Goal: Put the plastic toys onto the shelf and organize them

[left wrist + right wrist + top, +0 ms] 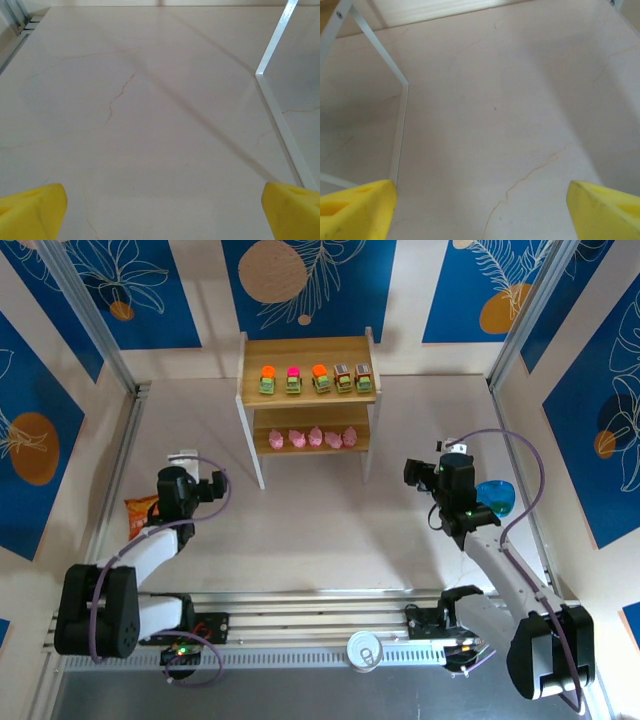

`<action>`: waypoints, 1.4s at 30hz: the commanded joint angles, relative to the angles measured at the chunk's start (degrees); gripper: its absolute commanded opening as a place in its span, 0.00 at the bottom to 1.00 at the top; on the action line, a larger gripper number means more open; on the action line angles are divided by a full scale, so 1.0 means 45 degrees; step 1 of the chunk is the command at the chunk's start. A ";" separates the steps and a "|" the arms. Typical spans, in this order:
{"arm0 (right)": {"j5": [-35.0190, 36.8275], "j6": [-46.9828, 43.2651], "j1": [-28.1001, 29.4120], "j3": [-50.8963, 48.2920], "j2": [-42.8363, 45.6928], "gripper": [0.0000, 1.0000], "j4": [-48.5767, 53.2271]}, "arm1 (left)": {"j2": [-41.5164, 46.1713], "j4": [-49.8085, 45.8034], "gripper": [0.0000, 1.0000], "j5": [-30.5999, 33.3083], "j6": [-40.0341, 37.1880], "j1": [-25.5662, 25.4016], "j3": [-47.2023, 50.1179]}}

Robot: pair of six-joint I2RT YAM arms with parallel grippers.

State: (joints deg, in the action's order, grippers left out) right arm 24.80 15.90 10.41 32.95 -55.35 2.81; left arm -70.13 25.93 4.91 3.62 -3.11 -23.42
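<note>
You look done: five green cars point(318, 380) sit atop the shelf point(300, 352), five pink figures point(312, 438) sit below, and both jaws are spread and empty.

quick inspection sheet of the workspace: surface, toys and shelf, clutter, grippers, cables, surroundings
surface: pale marbled table, no spills seen
job's things: five green toy cars in a row on the top board of the shelf; five pink figures in a row on the lower board
clutter: snack bag beside the left arm; blue bowl beside the right arm
grippers: left gripper and right gripper open, holding nothing
cables: purple cables loop off each arm, apart from the toys
surroundings: blue leaf-patterned wall panels
</note>
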 commanded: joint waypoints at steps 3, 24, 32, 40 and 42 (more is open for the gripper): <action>-0.0645 -0.0808 -0.0318 -0.0338 -0.0400 0.88 -0.1958 | -0.1356 0.3286 1.00 -0.0586 -0.0583 0.0231 0.0500; -0.2801 -0.2131 -0.1586 -0.0849 -0.3499 0.87 -0.5906 | -0.4413 0.6689 1.00 -0.3964 -0.1307 0.0848 0.0627; -0.3868 -0.2129 -0.2197 -0.1133 -0.5082 0.87 -0.7779 | -0.4396 0.6791 1.00 -0.3951 -0.1307 0.0830 0.0673; -0.4777 -0.2671 -0.2045 -0.1380 -0.6272 0.85 -0.9171 | -0.4396 0.6689 1.00 -0.3864 -0.1342 0.0805 0.0638; -0.4884 -0.2818 -0.1968 -0.1564 -0.6448 0.84 -0.9589 | -0.4377 0.6642 1.00 -0.3813 -0.1352 0.0780 0.0615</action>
State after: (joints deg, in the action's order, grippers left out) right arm 5.34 5.39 1.06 27.27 -83.42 -35.11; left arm -89.71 54.48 -11.57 -1.69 0.05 -20.60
